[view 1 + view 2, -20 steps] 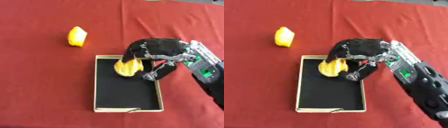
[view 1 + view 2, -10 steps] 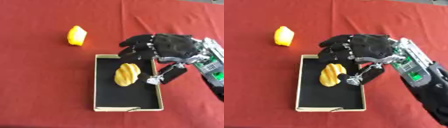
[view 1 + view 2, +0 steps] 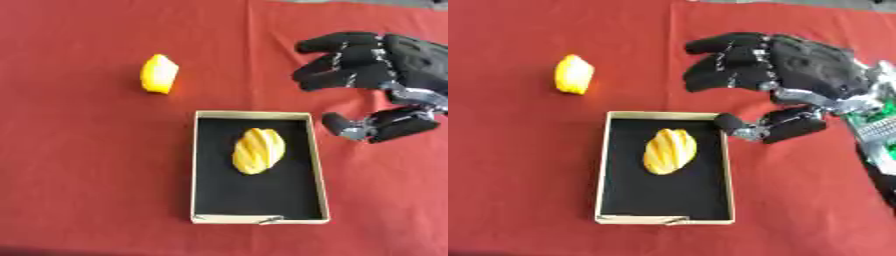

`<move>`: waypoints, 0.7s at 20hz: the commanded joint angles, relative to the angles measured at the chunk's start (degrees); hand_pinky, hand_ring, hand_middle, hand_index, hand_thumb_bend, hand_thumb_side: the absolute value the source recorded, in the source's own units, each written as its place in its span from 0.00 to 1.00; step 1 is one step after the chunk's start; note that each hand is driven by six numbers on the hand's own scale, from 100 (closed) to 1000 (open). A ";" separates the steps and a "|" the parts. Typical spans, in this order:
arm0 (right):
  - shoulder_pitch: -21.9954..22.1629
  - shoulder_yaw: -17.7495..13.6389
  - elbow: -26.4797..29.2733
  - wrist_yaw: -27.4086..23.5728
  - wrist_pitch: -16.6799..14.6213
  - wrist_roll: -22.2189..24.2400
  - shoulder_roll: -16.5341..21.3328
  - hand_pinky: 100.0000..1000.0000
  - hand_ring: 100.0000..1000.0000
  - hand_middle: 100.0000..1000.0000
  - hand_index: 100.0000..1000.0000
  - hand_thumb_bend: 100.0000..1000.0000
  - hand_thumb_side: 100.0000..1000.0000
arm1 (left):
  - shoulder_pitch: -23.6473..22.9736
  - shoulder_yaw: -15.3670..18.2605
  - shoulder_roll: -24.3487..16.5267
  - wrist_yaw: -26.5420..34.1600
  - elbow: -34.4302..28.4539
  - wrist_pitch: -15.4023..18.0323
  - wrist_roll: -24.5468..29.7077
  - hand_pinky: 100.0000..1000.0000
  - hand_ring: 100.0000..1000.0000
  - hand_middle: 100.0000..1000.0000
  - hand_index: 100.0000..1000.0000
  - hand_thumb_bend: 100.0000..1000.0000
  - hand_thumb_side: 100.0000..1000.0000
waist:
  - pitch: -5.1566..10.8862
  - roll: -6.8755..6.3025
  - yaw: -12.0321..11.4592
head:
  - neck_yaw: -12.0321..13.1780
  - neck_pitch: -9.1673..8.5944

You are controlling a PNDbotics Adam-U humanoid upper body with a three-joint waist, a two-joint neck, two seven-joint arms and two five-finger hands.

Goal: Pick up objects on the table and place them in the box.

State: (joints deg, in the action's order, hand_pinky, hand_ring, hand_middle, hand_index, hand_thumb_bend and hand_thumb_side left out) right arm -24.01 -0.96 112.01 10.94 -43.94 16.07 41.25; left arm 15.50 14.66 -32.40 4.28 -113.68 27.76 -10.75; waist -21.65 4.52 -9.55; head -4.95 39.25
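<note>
Released since a second ago: the ridged yellow piece [image 3: 668, 151], then held in the right hand [image 3: 798, 70] over the box's 12 o'clock end, now lies loose on the box floor, and the hand has drawn up and away toward 2 o'clock.

Item 1. Red table cloth [image 3: 79, 190]. Covers the whole work surface.

Item 2. Right hand. Black, entering from 3 o'clock. Fingers [image 3: 719, 60] spread and straight, thumb [image 3: 745, 127] hanging just outside the box's 1 o'clock corner. Holds nothing.

Item 3. Box [image 3: 322, 185]. Shallow tray, pale rim, black floor, nearly square. One object inside.

Item 4. Ridged yellow piece. Lies in the upper half of the box, tilted slightly, clear of the walls. It sits at about 8 o'clock from the fingers, apart from them, with the thumb tip nearest, beyond the rim.

Item 5. Yellow object [image 3: 158, 74]. Rests on the cloth at 11 o'clock from the box, well apart from the hand, at 9 o'clock from the fingers. Not yet placed.

Handling note, by judgement: both yellow pieces look like small, light, rigid toy food with a smooth skin that may slip. The remaining one is best taken across its narrower sides, thumb opposite fingers, from above.

Left hand: not seen.
</note>
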 commanded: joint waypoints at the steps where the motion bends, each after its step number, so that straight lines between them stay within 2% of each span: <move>1: 1.96 -6.36 2.36 -9.94 3.03 -3.02 3.89 0.91 0.95 0.78 0.87 0.00 0.08 | 0.95 -0.37 -7.32 -2.61 -0.91 -3.12 -0.35 0.85 0.78 0.82 0.88 0.00 0.53 | 0.97 -0.55 0.37 | 0.55 -0.88; 3: 4.33 -9.26 2.53 -14.35 3.45 -4.26 4.82 0.91 0.96 0.78 0.86 0.00 0.20 | 1.29 -1.00 -11.38 -4.99 -0.59 -5.49 0.22 0.85 0.78 0.82 0.88 0.00 0.50 | 0.83 -0.69 0.83 | 0.85 -0.92; 4: 5.56 -10.56 2.56 -16.07 3.48 -4.84 5.14 0.92 0.97 0.79 0.86 0.00 0.24 | 1.56 -1.43 -13.42 -6.19 -0.02 -6.30 1.11 0.85 0.79 0.82 0.89 0.00 0.44 | 0.76 -0.77 1.07 | 1.01 -0.93; 6: 8.17 -13.35 2.58 -18.41 3.34 -6.31 5.69 0.91 0.96 0.78 0.86 0.00 0.16 | 2.46 -2.51 -18.08 -9.11 2.64 -7.01 4.72 0.85 0.81 0.83 0.90 0.00 0.36 | 0.63 -0.87 1.66 | 1.37 -0.98; 7: 9.37 -14.57 2.58 -18.98 3.15 -7.12 5.91 0.91 0.96 0.79 0.86 0.00 0.15 | 3.03 -3.08 -20.21 -10.55 4.42 -6.93 6.94 0.86 0.83 0.84 0.91 0.00 0.36 | 0.59 -0.89 1.96 | 1.47 -0.95; 8: 10.47 -15.58 2.58 -19.25 2.88 -7.93 6.08 0.91 0.96 0.79 0.86 0.00 0.11 | 3.75 -3.62 -22.08 -11.85 6.28 -6.56 9.26 0.87 0.84 0.85 0.92 0.00 0.31 | 0.57 -0.91 2.24 | 1.48 -0.92; 11: 13.53 -17.93 2.58 -19.02 1.70 -10.60 6.34 0.91 0.96 0.78 0.86 0.00 0.05 | 6.95 -5.75 -26.93 -15.24 12.45 -4.22 16.23 0.88 0.87 0.88 0.93 0.01 0.29 | 0.55 -0.99 3.18 | 1.54 -0.87; 14: 15.58 -19.26 2.59 -18.68 1.21 -13.40 5.99 0.91 0.95 0.78 0.85 0.00 0.05 | 10.91 -8.36 -29.76 -17.93 17.74 -1.23 22.73 0.92 0.92 0.90 0.94 0.17 0.27 | 0.57 -1.05 4.07 | 1.89 -0.66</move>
State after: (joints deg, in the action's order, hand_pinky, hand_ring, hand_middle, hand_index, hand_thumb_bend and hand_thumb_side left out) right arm -8.29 -18.79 113.65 -7.49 -42.52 3.89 45.27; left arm 25.66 6.62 -58.59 -12.53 -97.43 25.56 9.62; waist -22.06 3.77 -5.35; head -3.30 39.12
